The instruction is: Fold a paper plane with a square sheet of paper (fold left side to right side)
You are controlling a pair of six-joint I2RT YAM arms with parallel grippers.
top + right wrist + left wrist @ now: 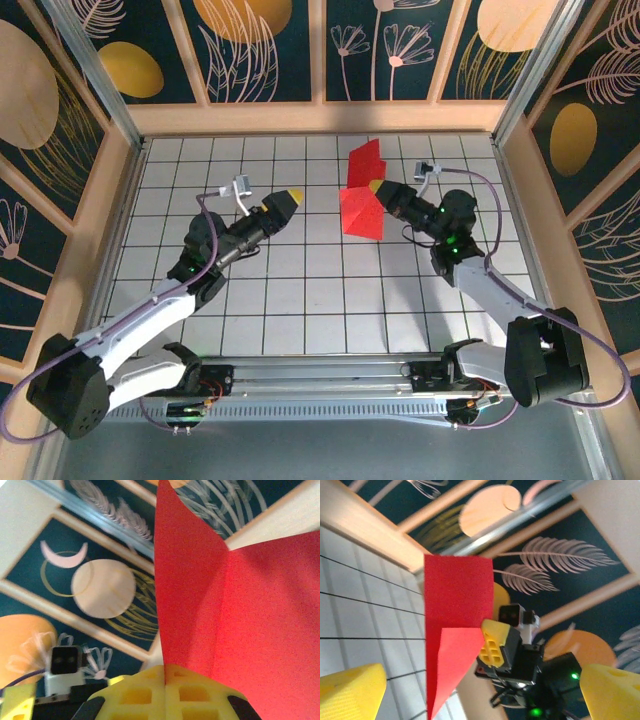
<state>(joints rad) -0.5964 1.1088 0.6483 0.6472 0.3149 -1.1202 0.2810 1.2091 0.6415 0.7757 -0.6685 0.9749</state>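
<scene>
Far left, top view: left arm (150,310) slanting up from the near edge over the white grid bench (300,300). Purple cable looped along it.

At its end, left tool (284,202), yellow-tipped, aimed right toward the paper and apart from it, bare tiles between. From the left wrist: fingers (351,694) spread wide, one at each lower corner of the view, gripping nothing.

Right of centre, toward the back of the bench: red paper (362,205), partly folded, standing up rather than lying flat. Darker panel at the rear, brighter flap in front. Lower edge touching the tiles or not: cannot tell. From the left wrist, a tall upright red panel with a lighter triangular flap folded across its lower part, point downward.

Just right of the paper: right tool (378,187), closed on the sheet's right-hand edge. From the left wrist, one yellow finger pressed against that edge beside the triangular flap. From the right wrist, fingers (150,700) shut tight together, paper rising straight out of the seam between them, a sharp crease running upward, two panels opening in a V.

Far right: right arm (500,290), bent, back to its base at the near edge.
</scene>
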